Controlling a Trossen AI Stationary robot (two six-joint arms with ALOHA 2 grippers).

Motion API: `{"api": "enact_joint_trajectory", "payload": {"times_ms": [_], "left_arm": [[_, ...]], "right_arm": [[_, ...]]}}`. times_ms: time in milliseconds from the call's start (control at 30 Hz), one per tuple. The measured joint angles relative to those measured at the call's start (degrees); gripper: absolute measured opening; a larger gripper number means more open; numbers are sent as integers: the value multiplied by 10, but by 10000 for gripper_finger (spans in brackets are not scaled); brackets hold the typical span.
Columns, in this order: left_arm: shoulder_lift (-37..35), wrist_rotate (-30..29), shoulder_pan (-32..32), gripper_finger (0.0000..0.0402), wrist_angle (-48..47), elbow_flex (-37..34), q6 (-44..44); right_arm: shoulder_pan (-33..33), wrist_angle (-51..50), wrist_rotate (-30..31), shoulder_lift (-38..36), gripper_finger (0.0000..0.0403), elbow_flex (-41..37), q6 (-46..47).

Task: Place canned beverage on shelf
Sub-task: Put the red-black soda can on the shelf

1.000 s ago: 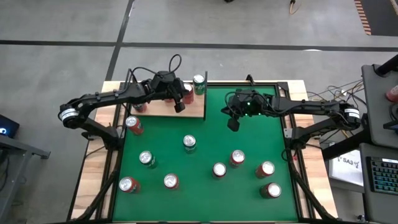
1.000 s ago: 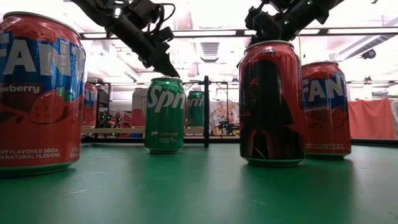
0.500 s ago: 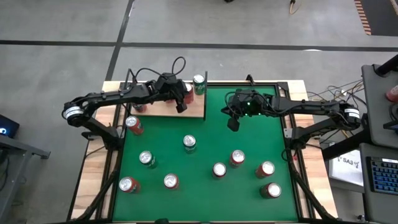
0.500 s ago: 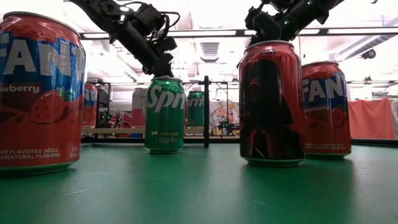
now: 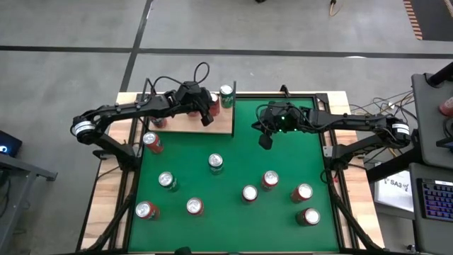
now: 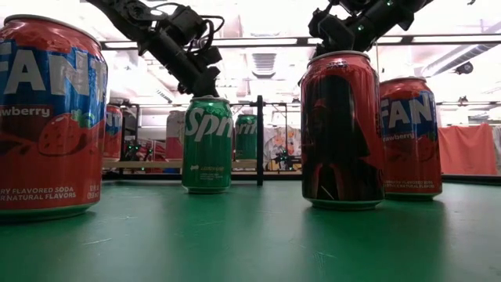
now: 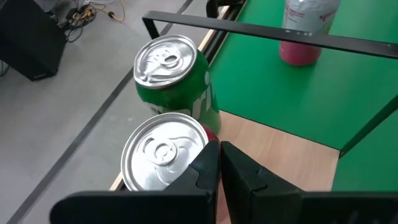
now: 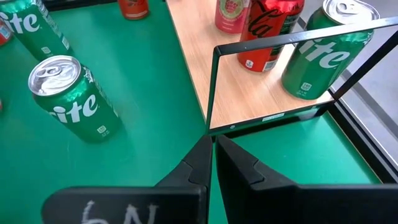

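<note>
Cans stand on the shelf (image 5: 190, 122) already: a green Sprite can (image 7: 172, 70) at its far corner, a red can (image 7: 163, 155) just beside it, and, in the right wrist view, a red Coca-Cola can (image 8: 264, 34) next to them; more cans are scattered over the green tabletop (image 5: 283, 159) in front of the shelf. Left hand (image 7: 219, 163) hovers over the shelf, fingers pressed together on nothing, tips just beside the red can's rim; right hand (image 8: 211, 155) hangs over the tabletop beside the shelf's black frame, also closed and empty.

My judgement: a placement looks finished and the next can must be fetched. To do it well, lift the left hand straight up clear of the shelf cans and rods before swinging toward the tabletop; spread the fingers only once clear; come down over one can, well apart from its neighbours.

Readable writing: "Sprite" on green cans, "Fanta" with "strawberry flavored soda" on the red can (image 6: 48, 117) nearest the low camera, Coca-Cola script on the shelf.
</note>
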Motion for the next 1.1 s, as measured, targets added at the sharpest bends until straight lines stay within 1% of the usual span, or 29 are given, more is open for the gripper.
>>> {"api": "enact_joint_trajectory", "payload": {"times_ms": [233,367,567,700,800,1100], "left_arm": [[-3,0,0,0,2,2,-3],[-21,2,0,0,1,5,1],[-39,3,0,0,-66,5,38],[-37,49,-1,0,-106,3,60],[-32,67,-2,0,-101,-2,53],[-12,61,-1,0,-53,-3,17]], "right_arm": [[0,0,0,0,12,0,0],[0,-1,0,0,12,0,5],[0,-2,0,0,12,0,5],[0,-2,0,0,12,0,5],[0,-2,0,0,12,0,5],[0,-2,0,0,12,0,5]]}}
